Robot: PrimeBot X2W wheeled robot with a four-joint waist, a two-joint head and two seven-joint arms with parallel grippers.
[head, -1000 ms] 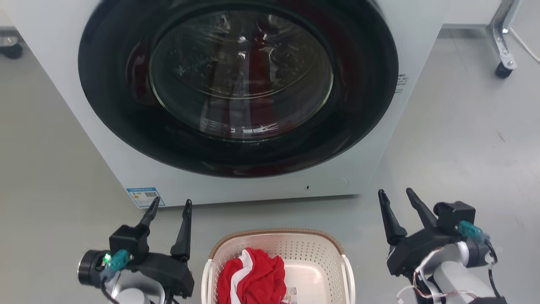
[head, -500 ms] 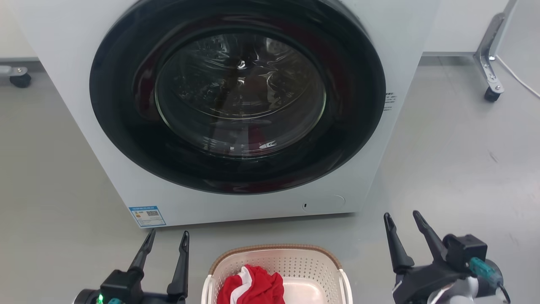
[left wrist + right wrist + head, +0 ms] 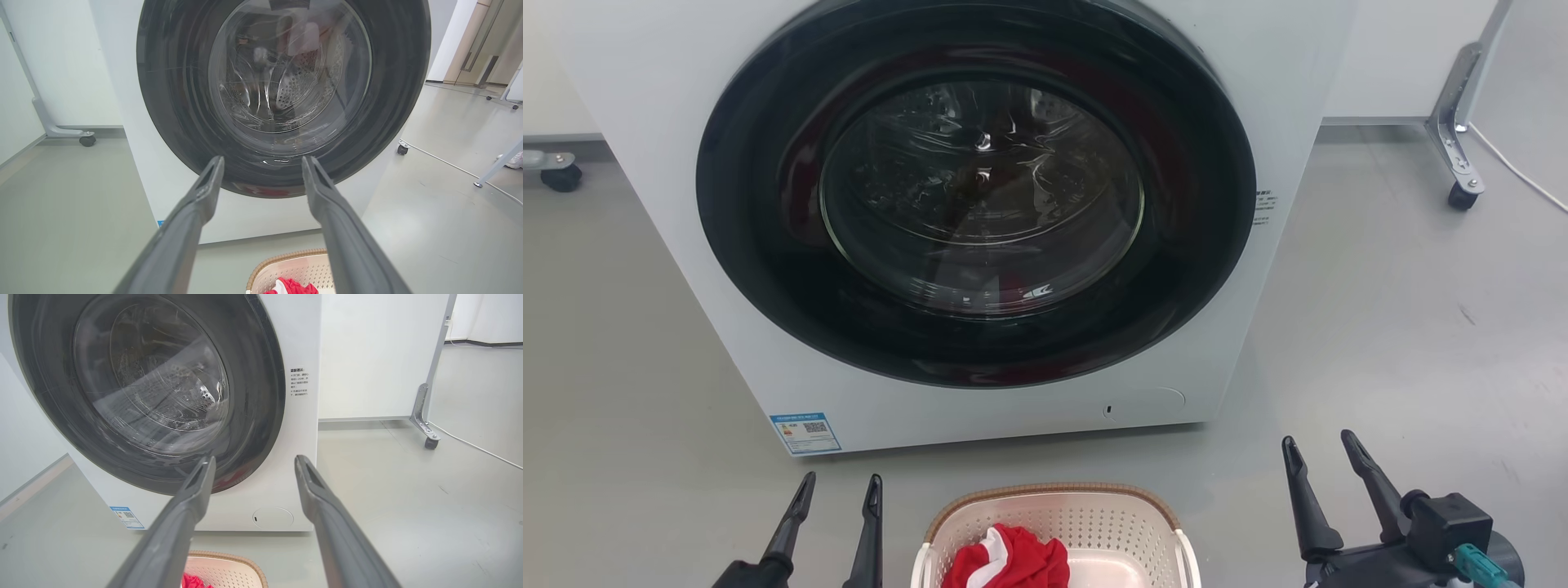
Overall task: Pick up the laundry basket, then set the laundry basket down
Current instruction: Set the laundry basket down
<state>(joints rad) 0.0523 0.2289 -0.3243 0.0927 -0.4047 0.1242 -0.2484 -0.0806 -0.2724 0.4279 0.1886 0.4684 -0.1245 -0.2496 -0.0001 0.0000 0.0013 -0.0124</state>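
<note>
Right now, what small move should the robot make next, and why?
The basket sits on the floor before the washer, red cloth inside. The left gripper and right gripper are open and empty, one each side of it, touching nothing. I would probably lower both toward its sides to grip it.

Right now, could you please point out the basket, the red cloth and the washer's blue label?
basket (image 3: 1054, 488): head view, on the far brown rim.
red cloth (image 3: 1021, 563): head view, middle of the bundle.
blue label (image 3: 805, 432): head view, centre of the sticker.
</note>
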